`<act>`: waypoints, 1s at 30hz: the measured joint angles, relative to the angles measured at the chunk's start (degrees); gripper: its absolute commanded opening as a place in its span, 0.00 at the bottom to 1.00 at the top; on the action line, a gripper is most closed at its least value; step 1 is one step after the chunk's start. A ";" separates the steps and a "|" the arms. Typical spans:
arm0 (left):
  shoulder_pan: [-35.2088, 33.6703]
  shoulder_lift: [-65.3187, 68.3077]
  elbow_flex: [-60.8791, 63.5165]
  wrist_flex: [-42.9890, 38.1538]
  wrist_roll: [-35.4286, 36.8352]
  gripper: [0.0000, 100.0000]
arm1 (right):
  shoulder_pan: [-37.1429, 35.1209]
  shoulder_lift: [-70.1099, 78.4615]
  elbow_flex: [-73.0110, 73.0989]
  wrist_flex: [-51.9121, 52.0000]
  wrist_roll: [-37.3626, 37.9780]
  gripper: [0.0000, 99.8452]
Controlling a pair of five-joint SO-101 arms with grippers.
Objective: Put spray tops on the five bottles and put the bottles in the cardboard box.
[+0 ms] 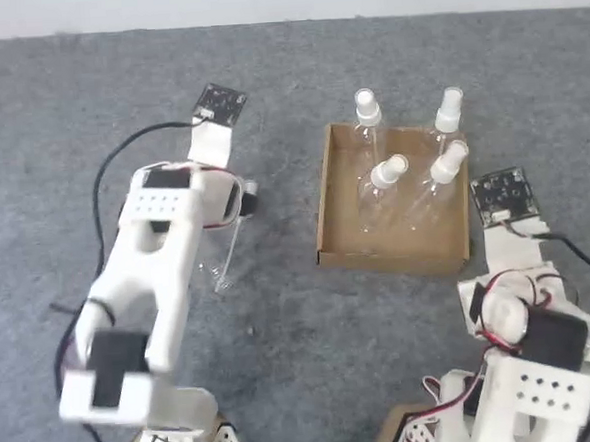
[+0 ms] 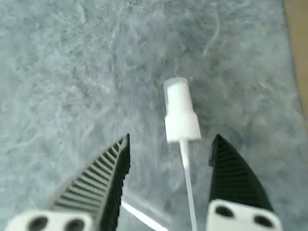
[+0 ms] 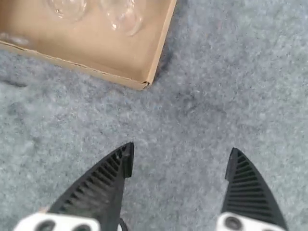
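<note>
The spray top [image 2: 180, 115] at mid-frame could be flicked away, or its thin tube bent, if the open left hand [image 2: 172, 138] is closed off-centre on it.

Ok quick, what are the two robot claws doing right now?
Left gripper: open, by the white plastic spray top, not gripping it.
Right gripper: open, holding nothing.
</note>
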 measured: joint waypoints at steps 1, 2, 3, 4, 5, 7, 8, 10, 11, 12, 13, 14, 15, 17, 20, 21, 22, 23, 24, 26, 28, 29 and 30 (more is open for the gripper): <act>0.00 2.37 -1.41 -0.53 0.00 0.24 | -0.35 -0.70 0.18 0.00 0.00 0.26; 0.00 4.57 -2.73 -0.79 0.00 0.24 | -0.79 -1.14 0.26 0.00 0.00 0.26; 0.00 6.68 -4.13 -0.97 0.00 0.24 | -1.23 -1.67 0.26 0.09 0.00 0.26; 0.26 8.70 -5.45 -0.97 0.09 0.24 | -1.49 -2.29 0.26 0.18 0.00 0.26; 0.62 10.64 -6.77 -0.97 0.44 0.23 | -1.93 -2.73 0.26 0.18 0.00 0.26; 1.14 13.89 -8.70 -1.14 1.14 0.22 | -3.25 -3.25 0.26 0.18 0.00 0.26; 1.32 15.30 -9.41 -1.14 1.49 0.20 | -3.87 -3.25 0.26 0.18 0.00 0.26; 1.49 17.32 -10.29 -1.14 1.67 0.15 | -5.01 -3.16 0.26 0.18 0.00 0.26; 1.49 18.02 -10.64 -1.14 2.11 0.13 | -5.36 -3.08 0.26 0.18 0.00 0.26; 1.76 18.29 -10.73 -1.14 2.29 0.12 | -5.89 -2.99 0.26 0.18 0.00 0.26; 2.11 18.46 -10.81 -1.14 2.29 0.10 | -6.33 -2.90 0.26 0.18 0.00 0.26; 2.20 18.46 -10.90 -0.79 2.29 0.09 | -6.59 -2.90 0.26 0.18 0.00 0.26; 2.29 18.46 -10.99 -0.18 2.29 0.09 | -6.77 -2.90 0.26 0.18 0.00 0.26; 2.20 18.46 -11.43 1.23 2.29 0.07 | -7.21 -2.99 0.26 0.18 0.00 0.26; 2.11 17.41 -11.52 3.25 2.29 0.06 | -8.44 -2.90 0.26 0.18 -0.18 0.26; 2.11 16.44 -11.52 4.22 2.37 0.06 | -8.44 -2.64 0.26 0.18 -0.35 0.26; 1.93 15.12 -11.52 5.27 2.99 0.06 | -8.44 -2.20 0.26 0.18 -0.44 0.26; 1.93 13.45 -11.52 6.59 3.96 0.06 | -8.35 -1.85 0.26 0.18 -0.62 0.26; 1.93 11.60 -11.52 7.82 4.48 0.07 | -8.35 -1.58 0.26 0.18 -0.62 0.26; 2.37 7.38 -11.52 10.99 5.63 0.07 | -8.35 -1.32 0.26 0.18 -0.62 0.26; 3.60 2.73 -11.52 14.42 6.42 0.07 | -8.44 -1.23 0.26 0.18 -0.62 0.26; 4.31 0.53 -11.52 16.09 7.74 0.07 | -8.44 -1.14 0.26 0.18 -0.62 0.26; 4.92 -1.67 -11.52 17.76 9.23 0.07 | -8.44 -1.14 0.26 0.18 -0.62 0.26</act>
